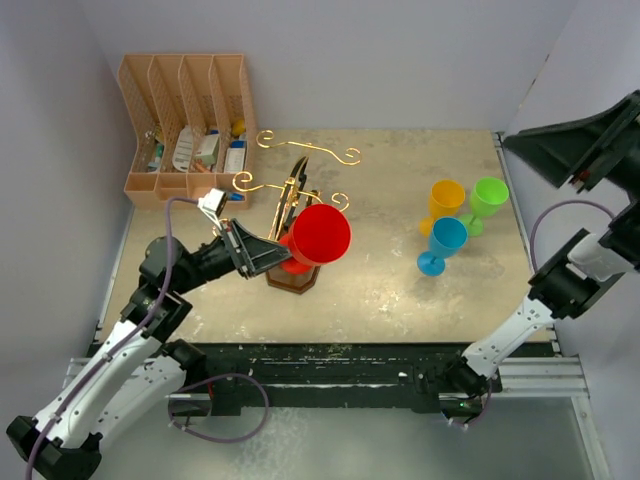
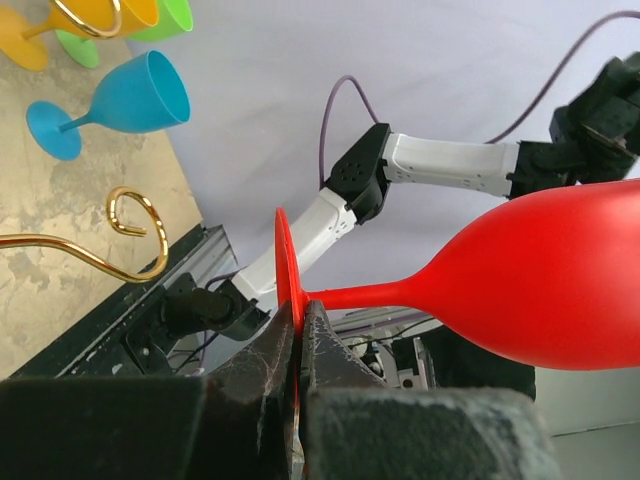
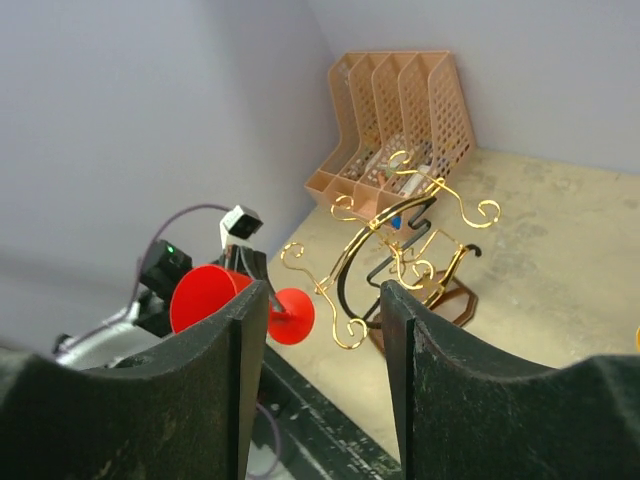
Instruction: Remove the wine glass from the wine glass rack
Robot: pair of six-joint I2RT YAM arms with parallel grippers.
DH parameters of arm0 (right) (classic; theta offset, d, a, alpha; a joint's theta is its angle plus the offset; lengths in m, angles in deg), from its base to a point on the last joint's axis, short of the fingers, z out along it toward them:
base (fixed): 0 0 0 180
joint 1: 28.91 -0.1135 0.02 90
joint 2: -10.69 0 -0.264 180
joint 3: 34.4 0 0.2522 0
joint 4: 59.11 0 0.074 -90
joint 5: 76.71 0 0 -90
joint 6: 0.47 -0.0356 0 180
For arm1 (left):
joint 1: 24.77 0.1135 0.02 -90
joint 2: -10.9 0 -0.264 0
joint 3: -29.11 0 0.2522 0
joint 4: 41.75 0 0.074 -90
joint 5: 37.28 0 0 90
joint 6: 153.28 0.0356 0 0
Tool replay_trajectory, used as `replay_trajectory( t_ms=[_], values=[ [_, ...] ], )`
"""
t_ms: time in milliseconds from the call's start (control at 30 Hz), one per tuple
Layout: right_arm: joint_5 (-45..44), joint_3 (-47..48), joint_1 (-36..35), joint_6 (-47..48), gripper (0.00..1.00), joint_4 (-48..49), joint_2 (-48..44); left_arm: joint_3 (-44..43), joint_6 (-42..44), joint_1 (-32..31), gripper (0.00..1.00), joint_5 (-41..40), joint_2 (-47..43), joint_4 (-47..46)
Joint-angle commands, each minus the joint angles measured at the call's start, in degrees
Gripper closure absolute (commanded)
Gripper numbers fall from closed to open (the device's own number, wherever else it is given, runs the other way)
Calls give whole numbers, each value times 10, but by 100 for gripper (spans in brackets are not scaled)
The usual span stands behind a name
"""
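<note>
The red wine glass is roughly upright in the air, bowl opening upward, just in front of the wine glass rack. The rack has gold wire arms and a dark brown base. My left gripper is shut on the glass's foot disc; the bowl stands free. The nearest gold curl stands apart from the foot. My right gripper is open and empty, raised high at the right, looking at the rack and the red glass.
A peach slotted file organiser with small items stands at the back left. A blue glass, an orange glass and a green glass stand at the right. Walls close in on both sides.
</note>
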Motion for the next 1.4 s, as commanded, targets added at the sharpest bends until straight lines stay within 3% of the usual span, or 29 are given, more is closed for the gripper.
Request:
replay_trajectory(
  t_ms=[0, 67, 167, 267, 367, 500, 633, 667, 767, 833, 900, 1000, 1133, 1267, 1367],
  values=[
    [21, 14, -7, 80, 48, 11, 83, -49, 24, -1, 100, 0, -18, 3],
    [30, 16, -8, 175, 44, 98, 99, -57, 29, -1, 100, 1, -22, 16],
    [47, 40, -52, 166, 40, 80, 104, -63, 34, -1, 100, 1, -35, 32],
    [67, 66, -101, 93, 40, -9, 107, -68, 36, -1, 100, -2, -55, 53],
    [77, 73, -105, 162, 40, 67, 111, -81, 47, -1, 100, -6, -74, 89],
    [95, 134, -115, 188, 41, 63, 141, -93, 58, -1, 100, -8, -93, 131],
    [95, 159, -111, 337, 44, 176, 224, -105, 69, -1, 100, -19, -111, 166],
    [93, 164, -85, 366, 43, 200, 259, -110, 72, -1, 100, -22, -113, 173],
    [69, 186, 125, 331, 43, 76, 345, -126, 81, -1, 100, -28, -117, 191],
    [75, 113, 214, 371, 42, 147, 357, -133, 87, -1, 100, -30, -123, 204],
    [73, 110, 271, 412, 43, 248, 365, -142, 93, -1, 100, -38, -136, 227],
    [80, 170, 307, 340, 45, 207, 363, -155, 99, -1, 100, -46, -159, 265],
    [82, 243, 355, 111, 43, -49, 359, -147, 99, -1, 100, -44, -178, 284],
    [54, 224, 384, 122, 40, -52, 357, -123, 94, -1, 100, -35, -176, 256],
    [49, 163, 463, 216, 37, 51, 359, -107, 85, -1, 100, -26, -170, 225]
  ],
)
